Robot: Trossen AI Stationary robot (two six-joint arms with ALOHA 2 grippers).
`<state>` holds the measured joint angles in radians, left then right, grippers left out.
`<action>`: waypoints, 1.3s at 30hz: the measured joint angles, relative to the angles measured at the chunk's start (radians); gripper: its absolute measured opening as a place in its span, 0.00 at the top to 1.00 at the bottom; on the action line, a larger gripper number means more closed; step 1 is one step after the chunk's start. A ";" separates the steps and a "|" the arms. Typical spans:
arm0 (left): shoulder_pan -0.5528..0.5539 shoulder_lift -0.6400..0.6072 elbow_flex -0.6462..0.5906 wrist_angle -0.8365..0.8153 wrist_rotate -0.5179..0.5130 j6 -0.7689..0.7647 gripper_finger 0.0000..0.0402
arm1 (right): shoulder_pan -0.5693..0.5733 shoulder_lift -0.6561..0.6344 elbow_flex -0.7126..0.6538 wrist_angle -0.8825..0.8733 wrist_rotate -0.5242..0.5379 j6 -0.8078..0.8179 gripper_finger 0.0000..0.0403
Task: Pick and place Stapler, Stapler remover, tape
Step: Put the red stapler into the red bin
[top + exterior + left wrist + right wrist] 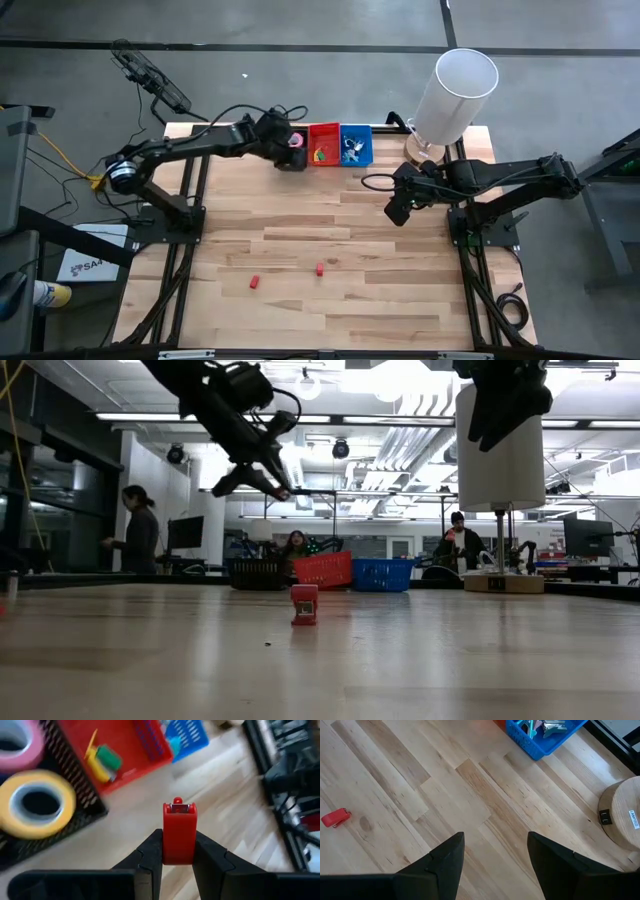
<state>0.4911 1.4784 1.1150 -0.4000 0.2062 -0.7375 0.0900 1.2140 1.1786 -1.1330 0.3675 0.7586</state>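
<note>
From above, the left gripper (pixel 291 150) is seen reaching over the far edge of the wooden table (pixel 330 300), beside a row of three baskets: a black basket (pixel 297 158) largely hidden under it, a red basket (pixel 322 145) and a blue basket (pixel 356 145); the right gripper (pixel 397 212) hangs over bare wood nearer the middle; two small red staplers (pixel 255 282) (pixel 319 268) lie on the near half of the table, well apart from both arms, the second of them nearer the right arm.

At table height, one red stapler (pixel 304 604) is shown standing on the boards in front of the baskets; the left gripper (pixel 250 478) is held high above the table; people are seen in the room behind; no writing can be read.

Through the left wrist camera, a red stapler (pixel 179 834) is seen pinched upright between the nearly closed fingers (pixel 147 852), its long axis running straight out from the pincer; the black basket (pixel 75 795) lies just beside it, holding a yellow tape roll (pixel 36 804) and a pink tape roll (pixel 22 747); the red basket (pixel 125 750) lies just beyond, and is judged the likelier drop point.

Through the right wrist camera, the right gripper (pixel 496 857) is shown partly open and holding nothing; a red stapler (pixel 335 817) lies off to one side on the boards; metal items, perhaps staple removers, are seen in the blue basket (pixel 540 742); a small label on a round wooden base (pixel 622 817) cannot be read.
</note>
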 joint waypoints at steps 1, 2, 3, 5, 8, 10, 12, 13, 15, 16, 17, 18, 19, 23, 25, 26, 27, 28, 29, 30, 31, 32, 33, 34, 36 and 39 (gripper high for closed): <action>0.000 0.012 0.001 0.026 0.007 -0.004 0.80 | -0.003 0.000 0.000 0.001 -0.001 0.000 0.48; 0.001 0.027 0.001 0.036 0.013 -0.009 0.80 | -0.006 0.000 0.000 0.001 -0.003 0.000 0.48; 0.005 0.041 0.001 0.046 0.015 -0.011 0.80 | -0.009 0.000 0.000 0.001 -0.005 0.000 0.48; 0.016 0.067 0.000 0.074 0.018 -0.019 0.80 | -0.015 0.000 0.000 0.002 -0.007 0.000 0.48; 0.034 0.110 0.000 0.115 0.019 -0.037 0.80 | -0.025 0.000 0.000 0.003 -0.009 -0.004 0.48; 0.046 0.132 -0.001 0.141 0.019 -0.055 0.80 | -0.027 0.000 0.000 0.004 -0.012 -0.005 0.48; 0.049 0.156 0.001 0.191 0.017 -0.070 0.80 | -0.027 0.000 0.000 0.004 -0.013 -0.007 0.48; 0.054 0.166 0.000 0.202 0.015 -0.079 0.80 | -0.027 0.000 0.000 0.004 -0.014 -0.007 0.48; 0.059 0.187 0.000 0.243 0.014 -0.088 0.80 | -0.027 0.000 0.000 0.006 -0.014 -0.007 0.48; 0.059 0.196 0.009 0.247 0.013 -0.097 0.80 | -0.027 0.000 0.000 0.006 -0.014 -0.007 0.48; 0.059 0.207 0.021 0.245 0.006 -0.100 0.80 | -0.027 0.000 0.000 0.006 -0.013 -0.008 0.48; 0.059 0.223 0.039 0.245 -0.006 -0.100 0.80 | -0.027 0.000 0.000 0.006 -0.012 -0.008 0.48; 0.059 0.239 0.058 0.243 -0.014 -0.096 0.80 | -0.027 0.000 0.000 0.006 -0.012 -0.008 0.48; 0.059 0.316 0.178 0.185 -0.050 -0.074 0.80 | -0.027 0.000 0.000 0.006 -0.012 -0.019 0.48; 0.060 0.365 0.257 0.107 -0.083 -0.071 0.80 | -0.027 0.000 0.000 0.006 -0.016 -0.019 0.48; 0.060 0.391 0.295 0.063 -0.090 -0.069 0.80 | -0.027 0.000 0.000 0.006 -0.020 -0.019 0.48; 0.059 0.420 0.337 0.026 -0.098 -0.062 0.80 | -0.027 0.000 0.000 0.006 -0.026 -0.018 0.48; 0.059 0.443 0.377 -0.003 -0.101 -0.056 0.80 | -0.027 0.000 0.000 0.006 -0.029 -0.018 0.48; 0.059 0.462 0.415 -0.038 -0.105 -0.053 0.80 | -0.027 0.000 0.000 0.006 -0.030 -0.018 0.48; 0.059 0.482 0.454 -0.068 -0.111 -0.052 0.80 | -0.027 0.000 0.000 0.006 -0.031 -0.018 0.48; 0.059 0.499 0.491 -0.082 -0.117 -0.050 0.80 | -0.027 0.000 0.000 0.006 -0.031 -0.018 0.48; 0.059 0.514 0.520 -0.103 -0.121 -0.048 0.80 | -0.027 0.000 0.000 0.006 -0.032 -0.018 0.48; 0.059 0.532 0.547 -0.133 -0.131 -0.048 0.80 | -0.027 0.000 0.000 0.006 -0.034 -0.018 0.48; 0.059 0.552 0.574 -0.147 -0.137 -0.046 0.80 | -0.027 0.000 0.000 0.005 -0.034 -0.017 0.48; 0.059 0.585 0.615 -0.190 -0.138 -0.044 0.80 | -0.027 0.000 0.000 0.003 -0.035 -0.017 0.48; 0.059 0.619 0.656 -0.219 -0.137 -0.044 0.80 | -0.027 0.000 0.000 0.002 -0.037 -0.016 0.48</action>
<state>0.5499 2.0977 1.7714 -0.6186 0.0691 -0.7816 0.0635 1.2140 1.1786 -1.1306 0.3305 0.7428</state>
